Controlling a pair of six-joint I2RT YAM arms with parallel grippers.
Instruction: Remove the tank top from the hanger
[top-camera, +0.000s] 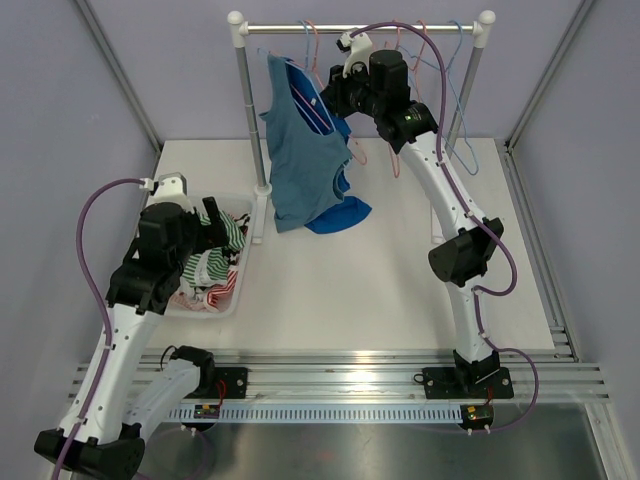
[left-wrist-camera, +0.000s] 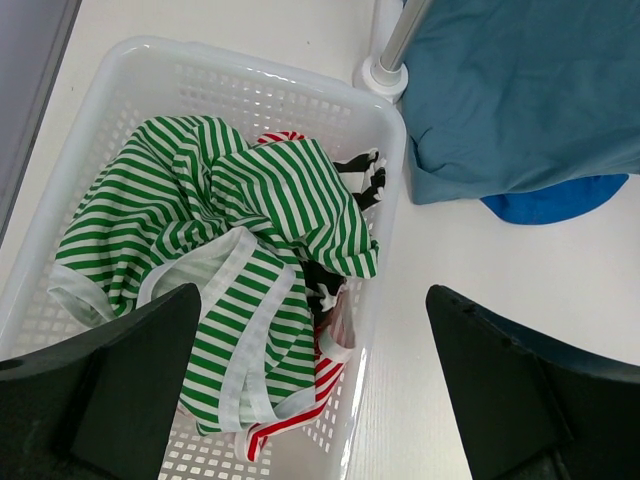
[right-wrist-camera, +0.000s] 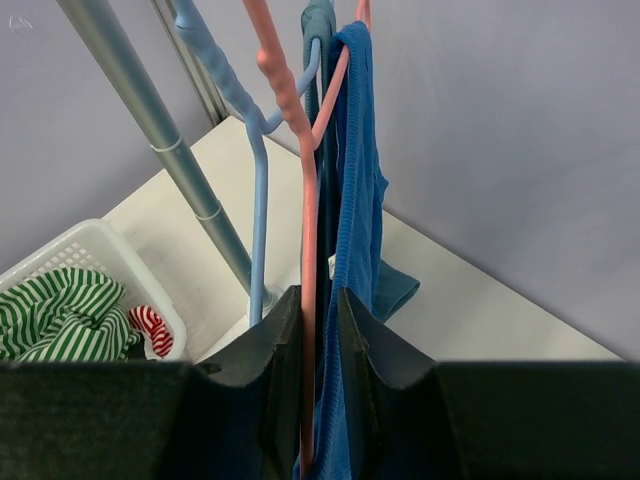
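A bright blue tank top (right-wrist-camera: 357, 190) hangs on a pink hanger (right-wrist-camera: 308, 240) from the rack's rail (top-camera: 360, 27), next to a teal-blue top (top-camera: 298, 160). The blue top's hem (top-camera: 340, 215) rests on the table. My right gripper (right-wrist-camera: 320, 300) is up at the rail (top-camera: 335, 95), shut, with the pink hanger's arm and the blue top's strap pinched between its jaws. My left gripper (left-wrist-camera: 312, 300) is open and empty, hovering over the right rim of the white basket (left-wrist-camera: 390, 140).
The basket (top-camera: 238, 290) holds a green-striped garment (left-wrist-camera: 250, 200) and a red-striped one (left-wrist-camera: 270, 425). The rack's left post (top-camera: 250, 130) stands by the basket, with its base (left-wrist-camera: 380, 75) on the table. A light blue hanger (right-wrist-camera: 258, 200) and several other empty hangers (top-camera: 450, 90) hang on the rail.
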